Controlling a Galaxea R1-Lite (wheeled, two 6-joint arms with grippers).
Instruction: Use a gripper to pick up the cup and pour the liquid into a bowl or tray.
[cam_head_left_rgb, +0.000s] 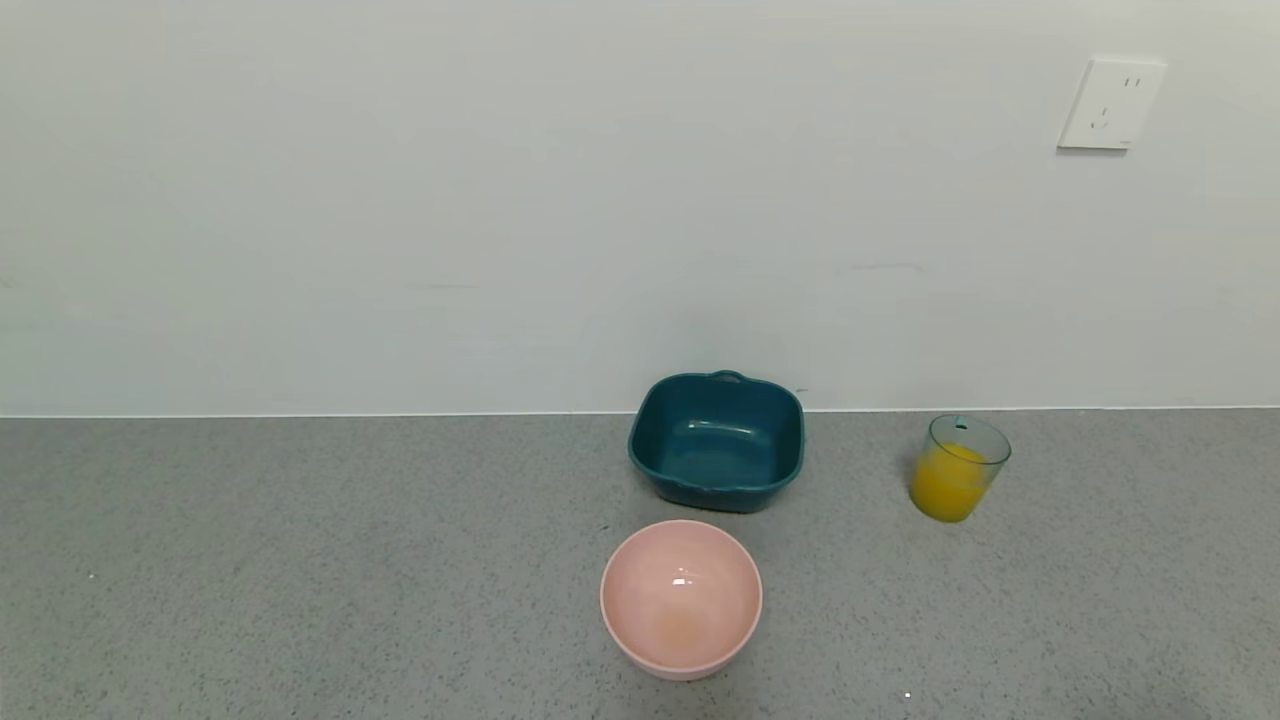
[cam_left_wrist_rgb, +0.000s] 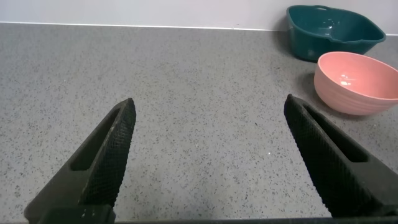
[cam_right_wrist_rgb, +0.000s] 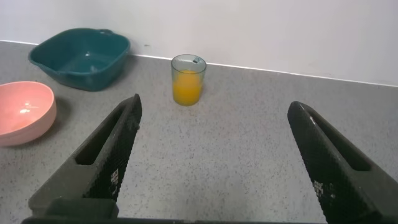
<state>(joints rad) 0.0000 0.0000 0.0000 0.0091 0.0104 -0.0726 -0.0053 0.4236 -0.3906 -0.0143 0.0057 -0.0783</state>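
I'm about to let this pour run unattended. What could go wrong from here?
1. The cup is well over half full of orange liquid, so a tilted lift could slosh it onto the counter.
2. The pink bowl sits just in front of the teal dish; a pour could land in the wrong one.
3. The right gripper is open but not yet around the cup; an off-centre close could tip it.

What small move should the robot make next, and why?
Probably the right gripper should move forward toward the cup. Its jaws stand wide open and the cup of orange liquid stands upright on the robot's right side, apart from the teal bowl, with bare counter between gripper and cup. The left gripper is open, farther away.
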